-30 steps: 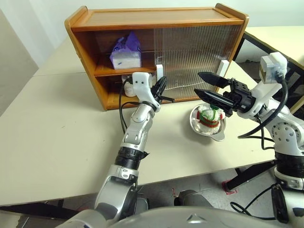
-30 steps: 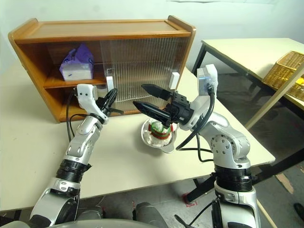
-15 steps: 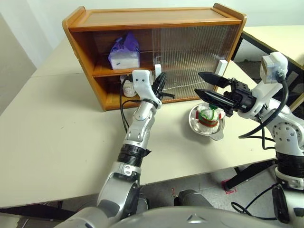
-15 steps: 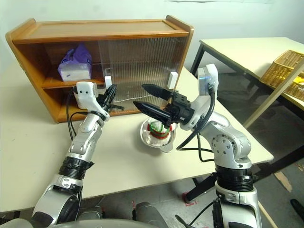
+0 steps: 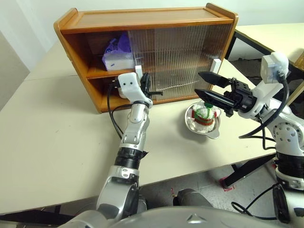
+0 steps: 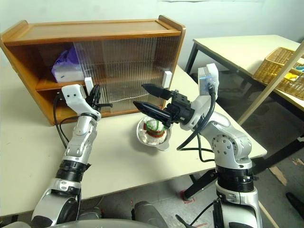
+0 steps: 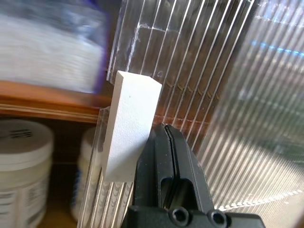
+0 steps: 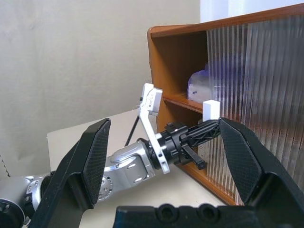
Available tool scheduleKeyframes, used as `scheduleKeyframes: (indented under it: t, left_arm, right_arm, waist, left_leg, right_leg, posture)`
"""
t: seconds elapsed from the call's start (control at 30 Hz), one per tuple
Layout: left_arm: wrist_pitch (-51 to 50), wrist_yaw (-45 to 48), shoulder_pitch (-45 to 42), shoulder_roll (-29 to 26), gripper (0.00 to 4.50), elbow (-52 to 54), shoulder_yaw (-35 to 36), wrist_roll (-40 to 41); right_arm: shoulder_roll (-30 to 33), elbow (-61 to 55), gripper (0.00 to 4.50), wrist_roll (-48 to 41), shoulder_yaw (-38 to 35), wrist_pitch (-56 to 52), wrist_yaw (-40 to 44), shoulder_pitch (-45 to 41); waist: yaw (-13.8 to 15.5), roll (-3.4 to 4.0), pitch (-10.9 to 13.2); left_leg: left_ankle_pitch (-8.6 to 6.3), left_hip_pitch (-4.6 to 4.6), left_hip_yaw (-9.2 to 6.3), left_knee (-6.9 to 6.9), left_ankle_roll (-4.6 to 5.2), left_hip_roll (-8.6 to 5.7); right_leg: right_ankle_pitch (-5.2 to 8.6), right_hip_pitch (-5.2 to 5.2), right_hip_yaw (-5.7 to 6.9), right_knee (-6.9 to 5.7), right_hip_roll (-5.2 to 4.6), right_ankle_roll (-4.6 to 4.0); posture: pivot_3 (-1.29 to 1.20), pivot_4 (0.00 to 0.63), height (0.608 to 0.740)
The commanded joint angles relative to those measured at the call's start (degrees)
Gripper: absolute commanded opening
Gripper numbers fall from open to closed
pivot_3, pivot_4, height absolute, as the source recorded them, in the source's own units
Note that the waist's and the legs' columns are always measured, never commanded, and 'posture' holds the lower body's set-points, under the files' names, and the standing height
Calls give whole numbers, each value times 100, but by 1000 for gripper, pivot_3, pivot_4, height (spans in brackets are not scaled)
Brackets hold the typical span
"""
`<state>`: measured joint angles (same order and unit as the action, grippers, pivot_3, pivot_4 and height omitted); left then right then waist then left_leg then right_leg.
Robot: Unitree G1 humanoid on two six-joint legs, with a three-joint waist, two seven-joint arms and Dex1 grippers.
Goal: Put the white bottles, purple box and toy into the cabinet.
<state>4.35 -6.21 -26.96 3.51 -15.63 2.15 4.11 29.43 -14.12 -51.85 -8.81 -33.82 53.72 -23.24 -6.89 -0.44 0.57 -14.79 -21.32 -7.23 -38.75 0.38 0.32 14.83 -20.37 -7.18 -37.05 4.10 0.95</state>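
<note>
The purple box (image 5: 116,53) sits on the cabinet (image 5: 142,19)'s upper shelf, up and left of the left tool (image 5: 145,85), with the white bottles (image 7: 21,161) on the lower shelf. That tool, pinched fully together, presses against the sliding door's white handle (image 7: 130,126) (empty-fingered). The right tool (image 5: 205,85) gapes wide just above the toy (image 5: 203,114), which lies in a metal bowl (image 5: 209,130) on the tabletop (image 5: 57,137).

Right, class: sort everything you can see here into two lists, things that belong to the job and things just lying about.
Belongs to the job:
- wide orange-brown wooden cabinet
- soft lilac-purple tissue box on the upper shelf
- squat white plastic bottles on the lower shelf
- small white plush toy

Just lying about:
- shiny metal bowl holding the toy
- yellow wicker basket on the far table
</note>
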Motion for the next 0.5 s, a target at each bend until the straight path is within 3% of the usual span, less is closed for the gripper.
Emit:
scheduleKeyframes:
  t: [0.03, 0.5]
  left_arm:
    - [-207, -385, 194, -116, 61, 232, 415, 2]
    - [-331, -889, 458, -807, 61, 432, 1179, 22]
  right_arm:
    - [-19, 10, 4500, -26, 30, -27, 59, -43]
    - [-120, 131, 4500, 40, 111, 8, 185, -107]
  waist:
    - [-1, 0, 0]
    - [16, 0, 15]
  left_leg:
    - [0, 0, 0, 0, 0, 0]
    - [8, 50, -19, 18, -6, -7]
  right_leg:
    - [0, 0, 0, 0, 0, 0]
    - [-14, 15, 0, -5, 9, -22]
  posture:
    - [-119, 0, 740]
    - [-93, 0, 740]
